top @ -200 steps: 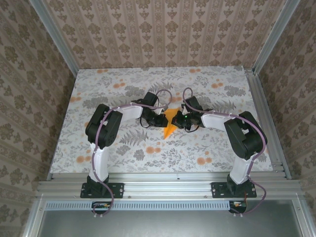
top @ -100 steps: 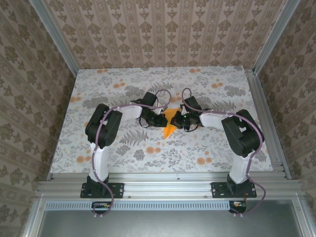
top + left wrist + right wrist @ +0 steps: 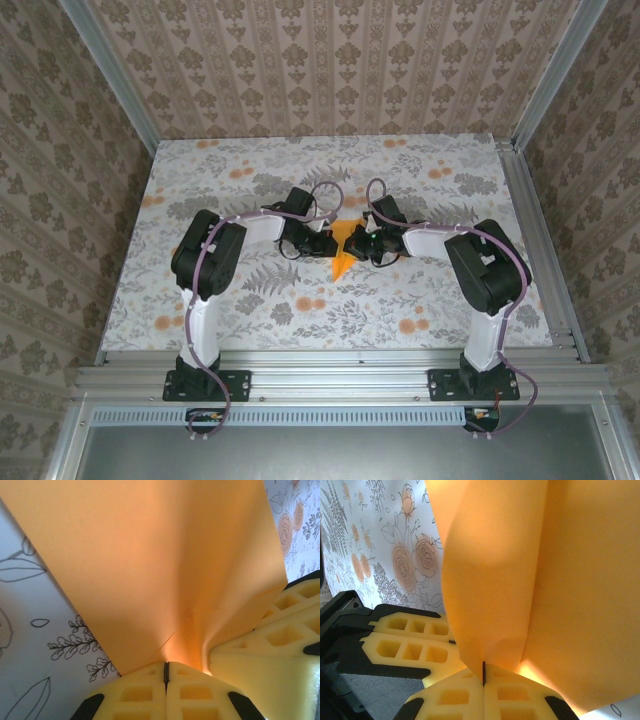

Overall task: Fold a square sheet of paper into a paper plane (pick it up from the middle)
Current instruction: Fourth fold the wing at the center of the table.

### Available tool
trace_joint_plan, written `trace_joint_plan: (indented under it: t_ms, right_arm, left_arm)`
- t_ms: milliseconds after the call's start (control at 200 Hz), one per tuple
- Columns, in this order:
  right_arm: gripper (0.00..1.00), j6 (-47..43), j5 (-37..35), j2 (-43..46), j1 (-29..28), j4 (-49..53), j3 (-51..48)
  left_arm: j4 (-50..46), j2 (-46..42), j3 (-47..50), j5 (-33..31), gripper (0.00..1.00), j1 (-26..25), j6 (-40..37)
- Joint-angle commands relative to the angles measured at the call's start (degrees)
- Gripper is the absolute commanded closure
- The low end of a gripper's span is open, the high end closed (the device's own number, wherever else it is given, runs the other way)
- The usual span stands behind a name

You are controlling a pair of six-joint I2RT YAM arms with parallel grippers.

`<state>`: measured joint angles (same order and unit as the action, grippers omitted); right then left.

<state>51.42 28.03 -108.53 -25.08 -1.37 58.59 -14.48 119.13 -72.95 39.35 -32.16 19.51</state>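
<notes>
1. Where your two arms meet at the middle of the worktop (image 3: 420, 290), you have the square sheet of paper (image 3: 343, 250) held between them as a creased orange wedge, its point toward the near edge.
2. Your left gripper (image 3: 166, 666) is fully closed, its yellow jaws pressed together and pinching the folded lower edge of the paper.
3. Your right gripper (image 3: 484, 667) is likewise clamped tight on the paper, just beside the left gripper.
</notes>
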Motion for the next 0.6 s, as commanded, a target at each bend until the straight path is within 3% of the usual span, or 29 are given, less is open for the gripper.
trace_joint_plan:
  t_ms: [0, 595]
  right_arm:
    - [0.95, 1.1, 1.5, -1.8, -0.4, -1.3, 1.6]
    - [0.95, 0.4, 1.1, -4.2, -0.4, -0.8, 1.7]
  left_arm:
    - [-2.0, 2.0, 2.7, -3.1, 0.97, 0.2, 1.1]
    - [-0.8, -0.4, 3.0, -0.7, 0.98, 1.0, 2.7]
